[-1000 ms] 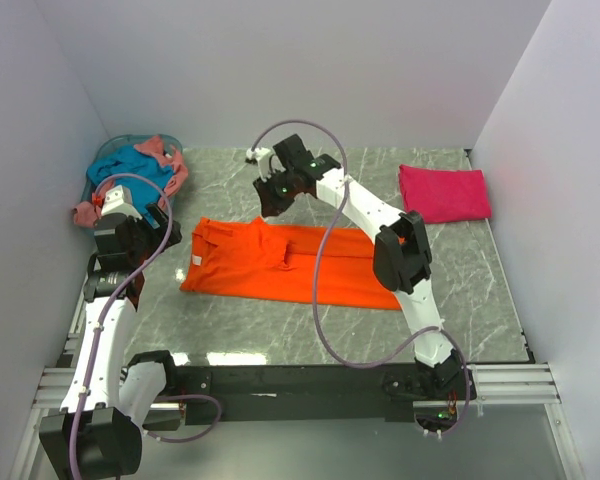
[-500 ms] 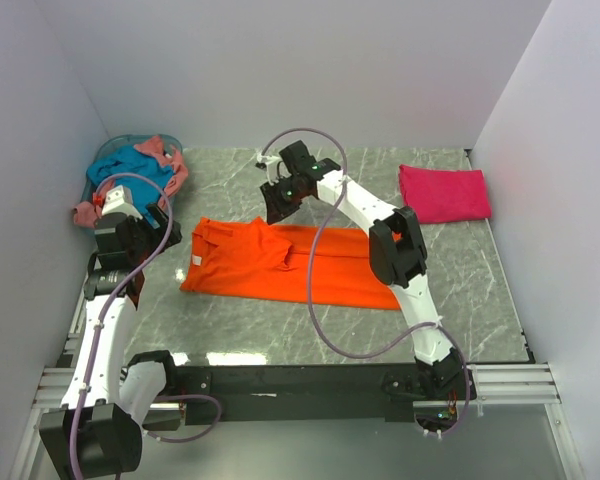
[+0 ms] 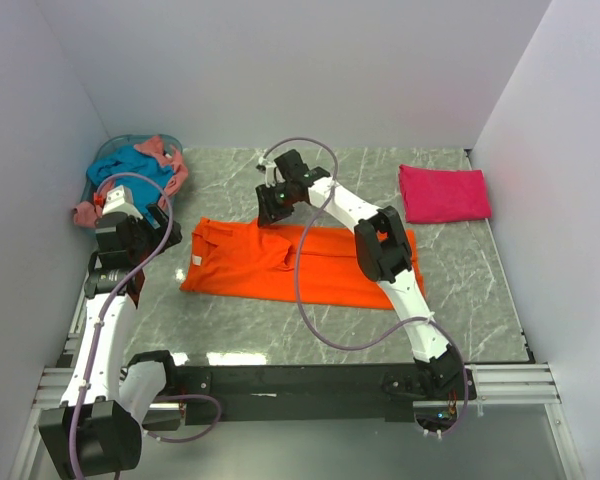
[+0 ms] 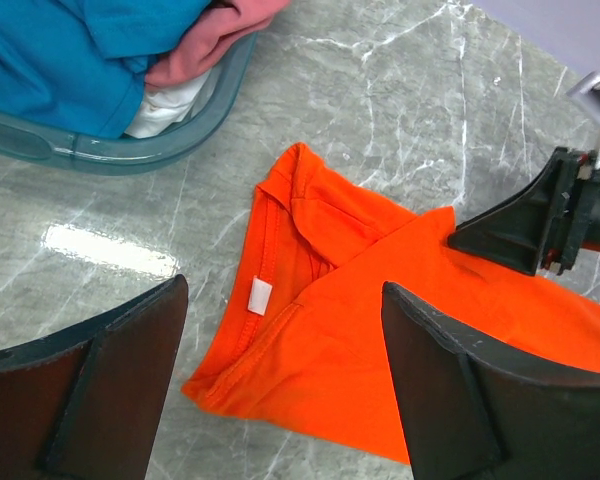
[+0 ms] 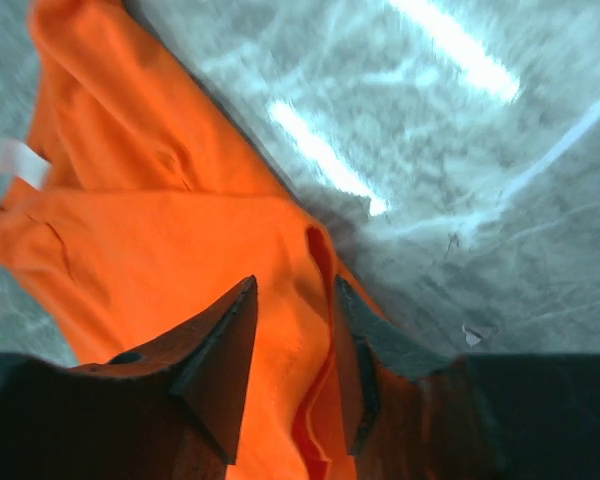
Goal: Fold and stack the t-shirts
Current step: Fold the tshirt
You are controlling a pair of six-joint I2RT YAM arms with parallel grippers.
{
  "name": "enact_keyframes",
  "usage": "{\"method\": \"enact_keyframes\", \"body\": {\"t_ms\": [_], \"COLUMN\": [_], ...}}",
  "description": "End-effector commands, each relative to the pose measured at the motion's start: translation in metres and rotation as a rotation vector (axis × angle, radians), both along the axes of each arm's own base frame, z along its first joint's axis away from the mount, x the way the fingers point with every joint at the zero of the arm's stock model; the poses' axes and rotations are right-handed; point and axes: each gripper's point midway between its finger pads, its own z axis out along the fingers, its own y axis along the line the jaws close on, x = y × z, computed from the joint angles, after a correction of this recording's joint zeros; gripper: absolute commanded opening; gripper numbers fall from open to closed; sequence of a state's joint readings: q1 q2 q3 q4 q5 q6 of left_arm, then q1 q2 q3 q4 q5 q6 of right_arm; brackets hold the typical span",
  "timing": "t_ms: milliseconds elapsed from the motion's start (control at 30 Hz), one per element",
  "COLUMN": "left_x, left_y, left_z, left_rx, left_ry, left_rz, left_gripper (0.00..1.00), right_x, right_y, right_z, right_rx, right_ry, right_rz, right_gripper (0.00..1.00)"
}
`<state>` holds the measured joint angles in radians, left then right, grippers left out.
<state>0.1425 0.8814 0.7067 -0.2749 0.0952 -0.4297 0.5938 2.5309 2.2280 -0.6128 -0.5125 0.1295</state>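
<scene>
The orange t-shirt (image 3: 280,262) lies flat mid-table, folded into a long band, neck end to my left. The magenta t-shirt (image 3: 444,193) sits folded at the far right. The teal t-shirt (image 3: 130,165) and the salmon t-shirt (image 3: 166,156) are heaped in the basket (image 3: 108,150).

Both wrist views show me the white neck label (image 4: 261,294). Only the right wrist view shows a raised ridge of orange cloth between the right gripper (image 5: 295,285)'s part-open jaws, not pinched.

The left gripper (image 4: 283,288) hangs wide open, holding nothing.

Since a second ago the right elbow has swung left, and the left arm hasn't moved.
</scene>
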Motion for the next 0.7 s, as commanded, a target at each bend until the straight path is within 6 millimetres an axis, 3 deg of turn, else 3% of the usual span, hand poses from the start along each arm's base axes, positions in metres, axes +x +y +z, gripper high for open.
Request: {"method": "enact_keyframes", "body": {"t_ms": [0, 267, 500, 667], "left_x": [0.005, 0.006, 0.006, 0.006], "left_y": [0.006, 0.006, 0.006, 0.006], "left_z": [0.013, 0.01, 0.01, 0.01], "left_rx": [0.033, 0.034, 0.034, 0.033], "left_ry": [-0.044, -0.035, -0.033, -0.032], "left_rz": [0.008, 0.009, 0.008, 0.009], "left_gripper": [0.84, 0.83, 0.83, 0.83], "right_x": [0.031, 0.029, 0.027, 0.028], "right_y": [0.016, 0.019, 0.02, 0.02], "right_z": [0.035, 0.014, 0.009, 0.01], "right_rx": [0.1, 0.123, 0.126, 0.127], "right_ry": [-0.089, -0.03, -0.009, -0.024], "right_rz": [-0.055, -0.036, -0.028, -0.022], "right_gripper": [0.45, 0.45, 0.45, 0.36]}}
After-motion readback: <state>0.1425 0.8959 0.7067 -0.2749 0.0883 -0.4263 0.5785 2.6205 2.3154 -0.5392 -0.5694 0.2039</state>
